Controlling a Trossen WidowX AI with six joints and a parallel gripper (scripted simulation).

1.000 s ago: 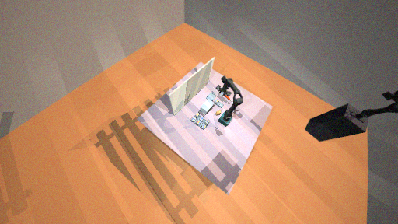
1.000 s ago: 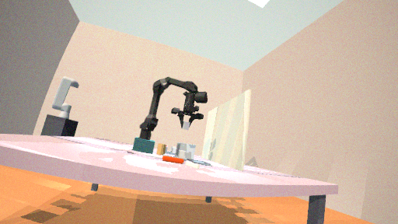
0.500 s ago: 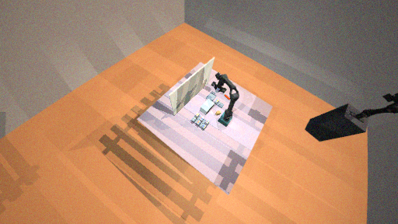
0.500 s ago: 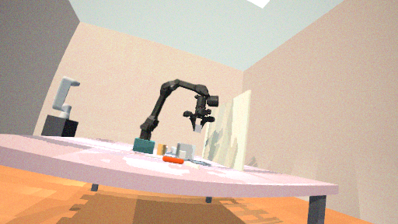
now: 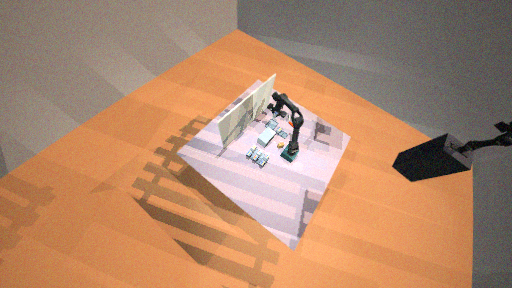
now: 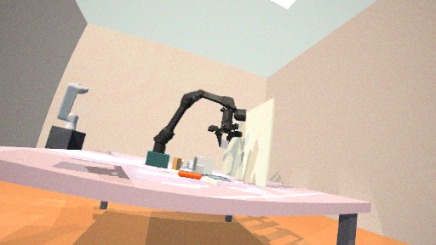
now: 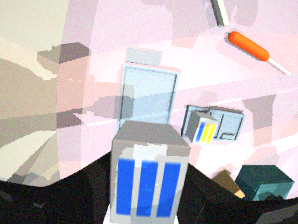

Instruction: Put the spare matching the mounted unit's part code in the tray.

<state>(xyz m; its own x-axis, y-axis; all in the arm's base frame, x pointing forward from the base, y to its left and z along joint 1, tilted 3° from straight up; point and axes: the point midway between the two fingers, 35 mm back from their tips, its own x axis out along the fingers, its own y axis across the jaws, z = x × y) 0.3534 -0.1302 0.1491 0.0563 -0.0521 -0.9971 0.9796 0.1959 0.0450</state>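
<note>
My gripper [image 5: 276, 114] [image 6: 224, 140] [image 7: 145, 155] is shut on a grey block with three blue stripes [image 7: 148, 175]; the block also shows as a small pale shape in the exterior view [image 6: 224, 145]. It hangs high above the table. A pale blue shallow tray [image 7: 150, 92] [image 5: 271, 123] with a dark rim lies beyond the held block in the wrist view, which hides its near end. To its right, a two-part holder [image 7: 231, 123] [image 5: 283, 133] bears a grey unit [image 7: 204, 131] with one blue and two yellow stripes in its left part. No back face of that unit shows.
An upright cream panel [image 5: 240, 120] [image 6: 260, 145] stands beside the work area. A white box [image 5: 266, 136] [image 6: 203, 165], a tan block [image 6: 176, 163] and an orange-handled tool [image 6: 190, 174] [image 7: 249, 46] are on the table. Several small striped blocks [image 5: 257, 156] stand grouped near the teal arm base [image 5: 289, 153] [image 6: 157, 159].
</note>
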